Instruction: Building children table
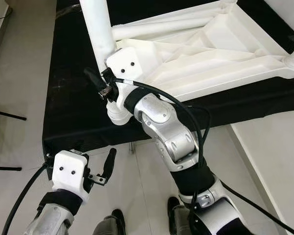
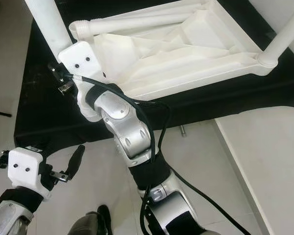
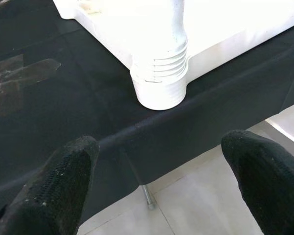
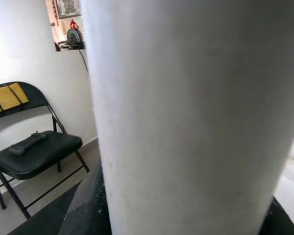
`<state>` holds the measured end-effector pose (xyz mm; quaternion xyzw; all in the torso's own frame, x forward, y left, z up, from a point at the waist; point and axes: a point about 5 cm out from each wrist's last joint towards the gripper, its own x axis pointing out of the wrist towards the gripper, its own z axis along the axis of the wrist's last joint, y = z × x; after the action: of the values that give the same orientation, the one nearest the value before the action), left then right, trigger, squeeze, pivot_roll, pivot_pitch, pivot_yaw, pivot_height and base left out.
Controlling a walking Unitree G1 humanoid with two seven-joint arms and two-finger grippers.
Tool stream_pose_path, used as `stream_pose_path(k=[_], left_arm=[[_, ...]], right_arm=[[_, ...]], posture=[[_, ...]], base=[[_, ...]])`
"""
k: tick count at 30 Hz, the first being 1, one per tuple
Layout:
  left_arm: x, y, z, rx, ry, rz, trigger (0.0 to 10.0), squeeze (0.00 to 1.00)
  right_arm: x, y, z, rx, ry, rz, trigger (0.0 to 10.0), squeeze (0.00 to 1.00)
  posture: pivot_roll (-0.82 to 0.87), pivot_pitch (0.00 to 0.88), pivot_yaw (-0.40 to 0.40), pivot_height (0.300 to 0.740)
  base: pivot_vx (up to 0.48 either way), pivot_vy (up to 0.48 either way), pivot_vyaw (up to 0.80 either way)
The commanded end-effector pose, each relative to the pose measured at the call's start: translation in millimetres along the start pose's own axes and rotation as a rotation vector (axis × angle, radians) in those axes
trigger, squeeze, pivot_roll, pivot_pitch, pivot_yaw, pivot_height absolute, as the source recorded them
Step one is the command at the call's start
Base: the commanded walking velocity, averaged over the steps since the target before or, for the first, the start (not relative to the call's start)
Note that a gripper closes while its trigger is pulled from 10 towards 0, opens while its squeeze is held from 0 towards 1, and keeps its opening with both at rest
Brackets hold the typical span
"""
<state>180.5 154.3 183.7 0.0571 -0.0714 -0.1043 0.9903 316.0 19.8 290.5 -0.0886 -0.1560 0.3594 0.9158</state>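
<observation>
Left gripper (image 1: 109, 164) hangs released just off the black table's (image 1: 73, 112) near edge. Right gripper (image 1: 103, 81) is clenched on the leg (image 1: 99, 29) above its threaded socket (image 3: 159, 83). We keep the leg upright and twist squarely. White ribbed tabletop (image 1: 205, 44) lies upside down on the black table, another leg (image 2: 283, 36) at its near right corner.

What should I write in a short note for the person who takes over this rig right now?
Right gripper: closed around the upright white table leg at the near corner socket of the upturned white tabletop.
Left gripper: open and empty, low by the near edge of the black-covered table.
Done: this leg stands in its socket; another leg stands at the near right corner.
Loose: a further leg lies across the tabletop.
Left: whether the held leg is fully tight cannot be told; fit the lying leg.
</observation>
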Motion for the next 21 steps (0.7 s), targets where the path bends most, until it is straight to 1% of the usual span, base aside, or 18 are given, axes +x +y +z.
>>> stream_pose_path(k=[1,8,12,21], left_arm=[[-2.1,2.3,-3.7,-0.002,0.015,0.019,10.0,0.00],[-1.5,2.7,-3.8,-0.001,0.014,0.022,10.0,0.00],[-0.8,3.1,-4.2,0.000,0.013,0.021,10.0,0.00],[-0.5,3.1,-4.2,0.001,0.012,0.023,10.0,0.00]], right_arm=[[-7.7,-3.6,-56.8,0.063,0.257,-0.006,10.0,0.00],[-5.1,-4.3,-53.1,0.069,0.232,0.041,10.0,0.00],[0.5,-7.7,-47.4,0.050,0.217,0.081,10.0,0.00],[5.6,-10.8,-46.0,0.043,0.222,0.106,10.0,0.00]], posture=[[0.03,0.371,0.022,0.740],[0.03,0.371,0.023,0.740],[0.02,0.368,0.023,0.740],[0.03,0.369,0.021,0.740]], base=[[0.000,0.000,0.00],[0.000,0.000,0.00],[0.000,0.000,0.00],[0.000,0.000,0.00]])
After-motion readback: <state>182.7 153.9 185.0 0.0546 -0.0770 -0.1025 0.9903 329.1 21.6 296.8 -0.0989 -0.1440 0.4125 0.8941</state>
